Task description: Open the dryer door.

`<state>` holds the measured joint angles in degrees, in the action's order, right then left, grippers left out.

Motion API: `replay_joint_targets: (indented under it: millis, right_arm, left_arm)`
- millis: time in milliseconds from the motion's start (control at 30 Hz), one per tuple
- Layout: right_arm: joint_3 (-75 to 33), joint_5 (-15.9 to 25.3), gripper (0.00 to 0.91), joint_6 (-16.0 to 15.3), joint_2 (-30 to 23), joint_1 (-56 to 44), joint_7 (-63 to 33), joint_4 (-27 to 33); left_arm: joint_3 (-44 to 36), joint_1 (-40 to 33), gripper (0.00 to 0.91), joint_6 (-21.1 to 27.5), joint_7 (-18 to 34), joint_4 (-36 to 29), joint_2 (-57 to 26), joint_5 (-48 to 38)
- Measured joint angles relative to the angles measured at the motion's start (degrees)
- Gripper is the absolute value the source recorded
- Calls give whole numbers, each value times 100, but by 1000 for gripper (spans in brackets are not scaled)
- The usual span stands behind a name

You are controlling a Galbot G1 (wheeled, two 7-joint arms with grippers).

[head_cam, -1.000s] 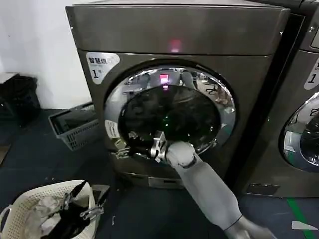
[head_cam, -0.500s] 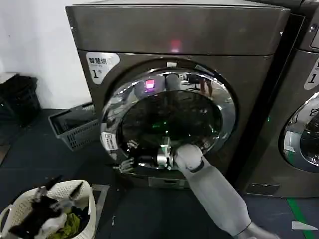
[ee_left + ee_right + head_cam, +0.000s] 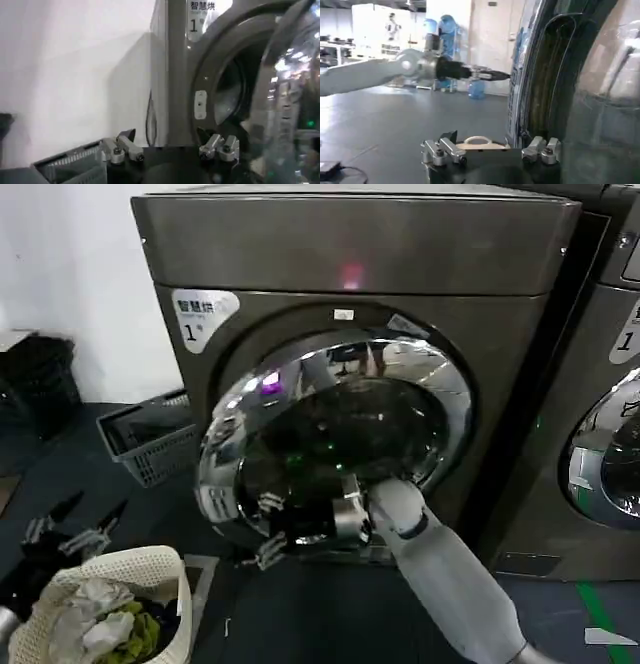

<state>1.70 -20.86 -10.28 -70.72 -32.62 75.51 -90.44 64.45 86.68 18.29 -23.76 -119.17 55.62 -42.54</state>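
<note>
Dryer door (image 3: 330,454) stands ajar, its chrome rim just above the right tool (image 3: 268,546), whose fingers are spread apart at the lower edge, so most of the swing remains; the left tool (image 3: 75,529) waits spread open beside the laundry basket (image 3: 120,569)

Right gripper (image 3: 268,546) apparently at dryer door (image 3: 335,439) lower-left rim.

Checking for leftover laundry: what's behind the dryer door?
Behind the dryer door, now ajar, the left wrist view shows a dark drum opening; no contents are visible. The right gripper is at the door's lower edge.
</note>
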Motion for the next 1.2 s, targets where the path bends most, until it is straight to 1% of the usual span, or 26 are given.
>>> replay_joint_targets:
  millis: [100,167,267,500,867,1033,1200]
  right_arm:
    - [-96,48,907,18,95,-122,271,-69]
    - [-150,56,907,34,140,-192,412,-117]
    - [-288,82,907,48,224,-323,564,-195]
    - [-601,90,907,106,442,-709,828,-448]
    - [-1348,-61,907,267,776,-1437,824,-930]
    - [-1899,-294,907,334,1003,-1877,821,-1184]
    - [-2673,-360,907,423,1098,-2384,813,-1310]
  left_arm:
    - [-193,-193,907,-173,32,184,-313,-210]
    - [-319,-333,907,-185,30,293,-505,-334]
    - [-524,-538,907,-326,5,365,-680,-331]
    - [-876,-817,907,-348,-109,488,-894,-313]
    - [-1411,-1221,907,-332,-286,481,-1104,-381]
    - [-1894,-1569,907,-293,-421,551,-1221,-382]
    - [-2475,-1988,907,-240,-546,588,-1263,-366]
